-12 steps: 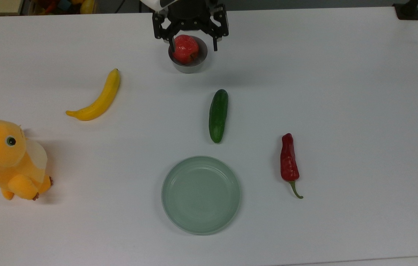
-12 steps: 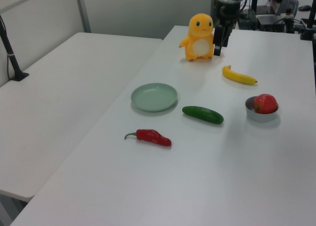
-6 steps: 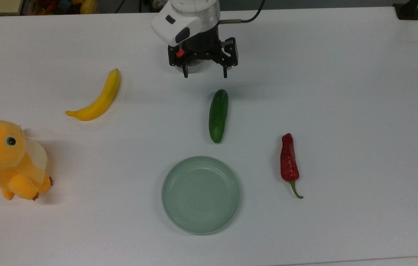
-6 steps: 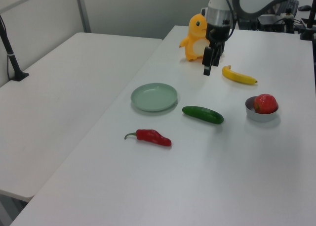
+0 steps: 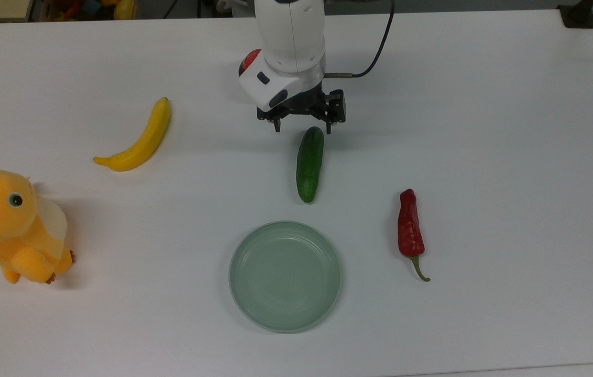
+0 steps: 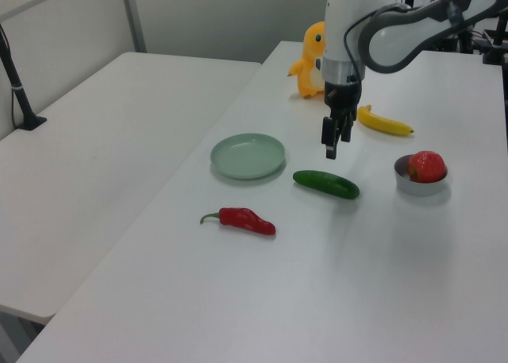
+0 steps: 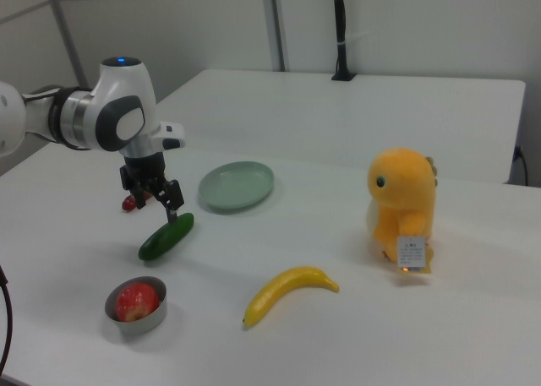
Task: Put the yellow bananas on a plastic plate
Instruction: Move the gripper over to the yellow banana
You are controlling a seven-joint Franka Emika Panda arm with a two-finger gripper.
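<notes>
Hovering over the white bench (image 5: 485, 131), the gripper (image 5: 303, 124) hangs just above the end of the cucumber (image 5: 309, 163) nearest the arm, fingers spread apart and holding nothing; in the right view it sits at (image 7: 162, 202), right over the cucumber (image 7: 166, 236), and in the left view at (image 6: 331, 144), above the left view's right half of the cucumber (image 6: 326, 183). The yellow banana (image 5: 136, 138) lies flat on the bench, well off to the top view's left of the gripper, untouched, dark tip pointing to the top view's upper edge; also seen at (image 6: 383, 121) and (image 7: 288, 292). The plastic plate (image 5: 285, 276) is pale grey-green with nothing on it, below the cucumber in the top view and well apart from the banana; rim also seen at (image 6: 248, 156) and (image 7: 237, 186). A red chili pepper (image 5: 410, 230) lies to the top view's right of the plate, green stem toward the lower edge. A yellow-orange plush toy (image 5: 8, 226) stands at the top view's far left, near the banana. A small metal bowl (image 7: 135, 307) holds a red apple-like fruit (image 7: 135, 301); in the left view the bowl (image 6: 421, 181) sits to the left view's right of the cucumber. In the top view the arm's white body covers most of the bowl.
</notes>
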